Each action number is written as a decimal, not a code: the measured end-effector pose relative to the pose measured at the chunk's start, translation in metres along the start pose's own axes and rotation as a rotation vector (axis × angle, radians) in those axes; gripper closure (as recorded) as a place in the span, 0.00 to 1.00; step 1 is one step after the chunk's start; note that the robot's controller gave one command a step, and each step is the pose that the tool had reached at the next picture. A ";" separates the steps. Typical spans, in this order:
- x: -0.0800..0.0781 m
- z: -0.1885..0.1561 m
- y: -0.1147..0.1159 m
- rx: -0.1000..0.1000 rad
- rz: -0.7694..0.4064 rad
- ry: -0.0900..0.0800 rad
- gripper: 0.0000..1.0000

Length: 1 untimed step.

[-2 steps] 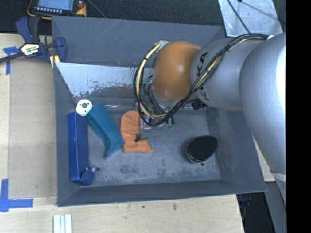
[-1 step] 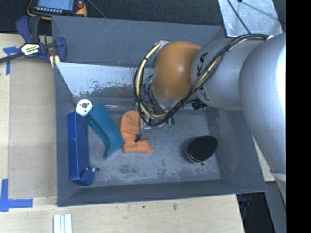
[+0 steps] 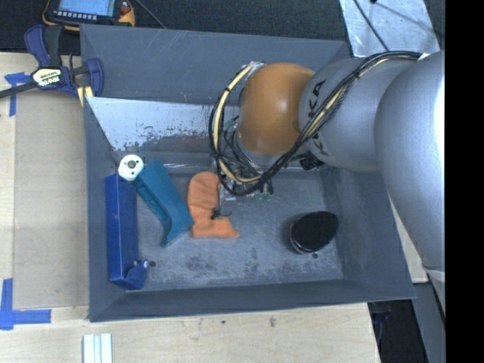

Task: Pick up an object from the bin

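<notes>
Orange lump (image 3: 206, 206): just beside the hand (image 3: 221, 203), perhaps touching.
Hand: opening cannot be told; nothing seen held.
Risk: off-centre closing could shove the lump aside.

a blue bar (image 3: 121, 229) lies at left, a teal angled piece (image 3: 165, 199) beside it, perhaps a black lid (image 3: 312, 231) well apart.

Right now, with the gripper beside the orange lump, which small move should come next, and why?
Probably a slight shift toward the view's left, to centre the gripper over the orange lump. It sits at the lump's right edge, not over its middle. The teal angled piece lies close on the far side, so keep the shift small.
</notes>
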<state>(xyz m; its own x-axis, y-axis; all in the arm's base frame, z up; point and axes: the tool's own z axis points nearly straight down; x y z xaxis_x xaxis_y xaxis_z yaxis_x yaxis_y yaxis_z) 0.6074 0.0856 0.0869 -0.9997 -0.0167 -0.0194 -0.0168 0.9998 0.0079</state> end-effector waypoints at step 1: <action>0.002 -0.018 -0.001 0.004 0.000 0.011 1.00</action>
